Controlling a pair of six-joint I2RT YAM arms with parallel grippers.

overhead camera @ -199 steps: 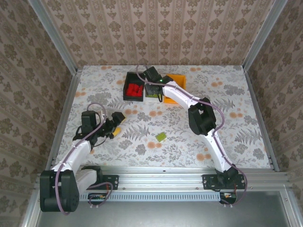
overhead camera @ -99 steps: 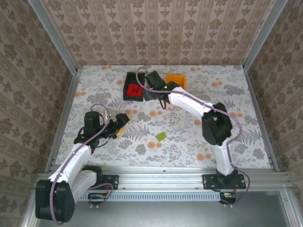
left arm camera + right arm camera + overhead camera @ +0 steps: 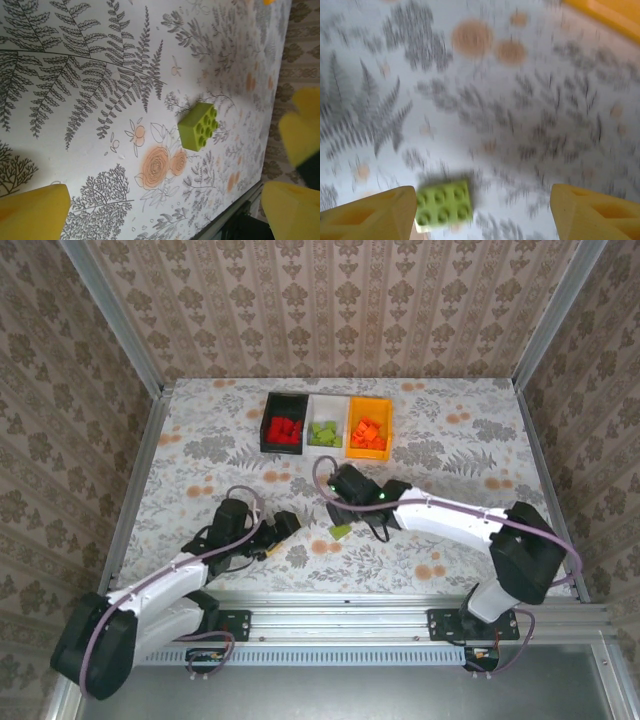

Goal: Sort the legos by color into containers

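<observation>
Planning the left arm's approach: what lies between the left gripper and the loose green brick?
Only bare patterned tablecloth lies between the left gripper and the green brick; the left wrist view shows it clearly, and the top view agrees.

A lime green brick [image 3: 443, 205] lies studs-up on the flower-and-fern patterned tablecloth [image 3: 485, 90], the whole scene smeared by blur. The right gripper [image 3: 482, 212] has its jaws spread wide. One yellow finger [image 3: 370, 212] is just to the left of the brick, with its edge meeting the brick's in the picture, though actual contact cannot be judged. The other finger [image 3: 597, 212] is well off to the brick's right. Far above and to the right of the brick, what looks like the rim of the orange-yellow bin [image 3: 610, 10] cuts across the corner.
</observation>
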